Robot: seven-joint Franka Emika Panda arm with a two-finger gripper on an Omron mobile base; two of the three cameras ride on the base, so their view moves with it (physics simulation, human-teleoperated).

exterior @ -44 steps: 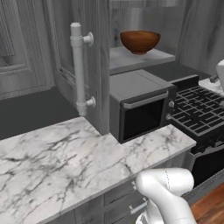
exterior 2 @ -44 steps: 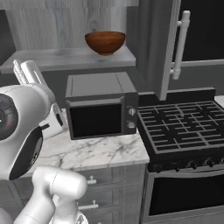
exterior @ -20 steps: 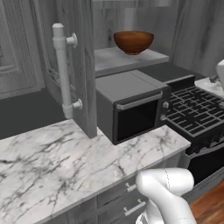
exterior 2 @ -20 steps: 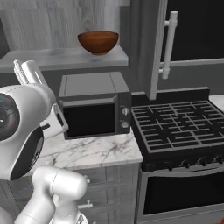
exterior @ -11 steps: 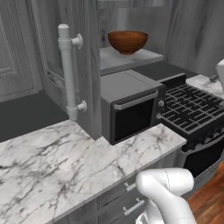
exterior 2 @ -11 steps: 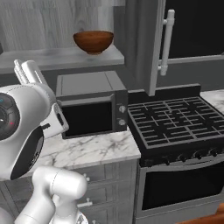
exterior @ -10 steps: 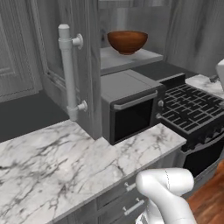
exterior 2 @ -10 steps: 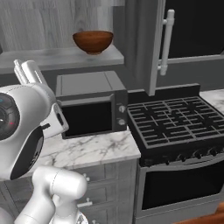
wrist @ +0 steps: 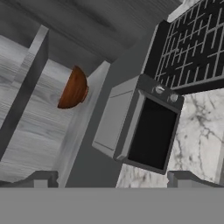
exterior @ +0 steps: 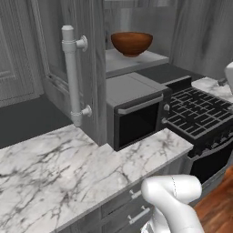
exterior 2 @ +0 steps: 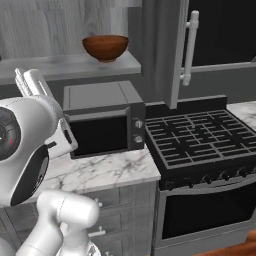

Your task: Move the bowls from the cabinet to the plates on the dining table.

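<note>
Plainly the job is barely begun: the cabinet [exterior: 86, 68] stands open above the microwave [exterior 2: 102, 120] and marble counter [exterior: 59, 168], and the brown bowl [exterior: 131, 43] sits on its shelf [exterior 2: 70, 64]. The hand [wrist: 111, 177], fingers apart and empty, looks toward that bowl from well away.

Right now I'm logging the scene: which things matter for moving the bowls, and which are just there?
For the job:
round dark brown bowl
dark grey wood-grain cabinet, door open
open two-finger gripper

Just there:
black microwave
black gas stove
white veined marble counter
</note>
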